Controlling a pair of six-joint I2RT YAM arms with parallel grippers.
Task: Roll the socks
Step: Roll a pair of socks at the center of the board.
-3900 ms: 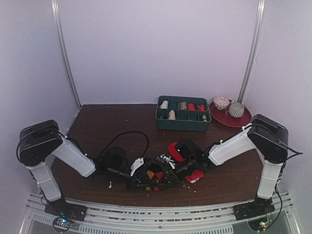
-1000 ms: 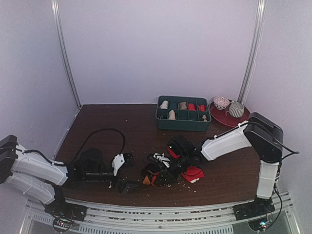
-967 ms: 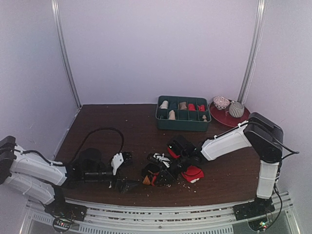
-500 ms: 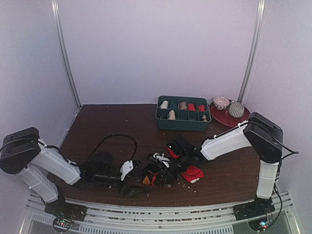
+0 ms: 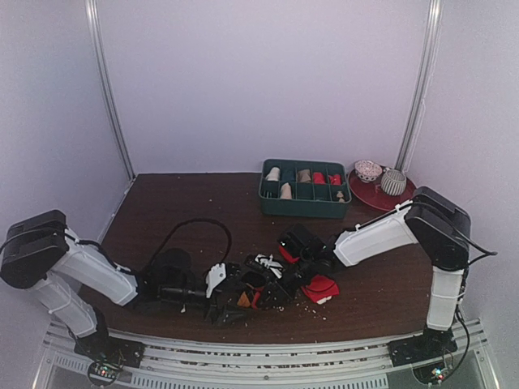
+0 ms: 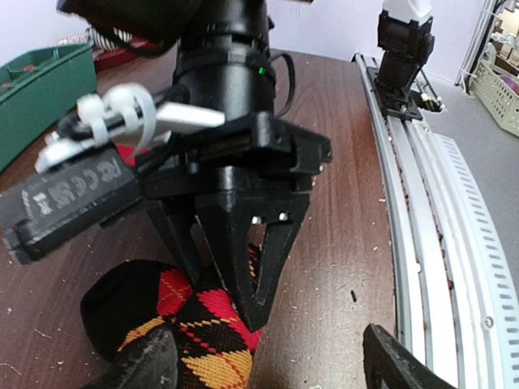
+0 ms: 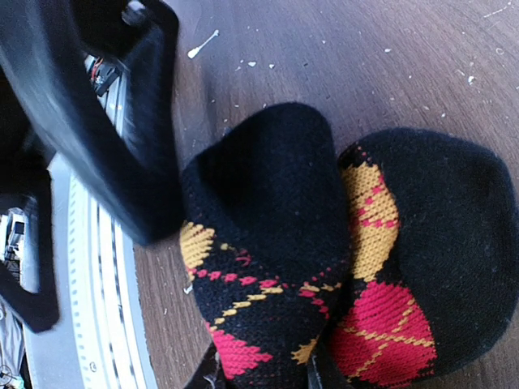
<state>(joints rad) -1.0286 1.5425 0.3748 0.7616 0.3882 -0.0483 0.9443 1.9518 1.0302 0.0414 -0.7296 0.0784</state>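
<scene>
The black argyle sock [image 5: 248, 298] lies bunched near the table's front edge; its orange and red diamonds fill the right wrist view [image 7: 276, 243]. My right gripper [image 5: 259, 290] is shut on it, its fingers pinching a fold [image 6: 243, 312]. My left gripper [image 5: 225, 297] stands open just left of the sock. In the left wrist view, one finger [image 6: 142, 365] rests against the fabric [image 6: 195, 340] and the other stands apart over bare wood. The red sock [image 5: 321, 288] lies under the right arm, partly hidden.
A green divided tray [image 5: 304, 210] with small rolled bundles stands at the back. A red plate [image 5: 366, 196] with a bowl and a cup sits right of it. A metal rail [image 6: 438, 211] runs along the table's front edge.
My left arm has swung right, bringing its gripper up to the argyle sock, and its jaws have narrowed a little. The right gripper has kept its hold and stayed in place.
</scene>
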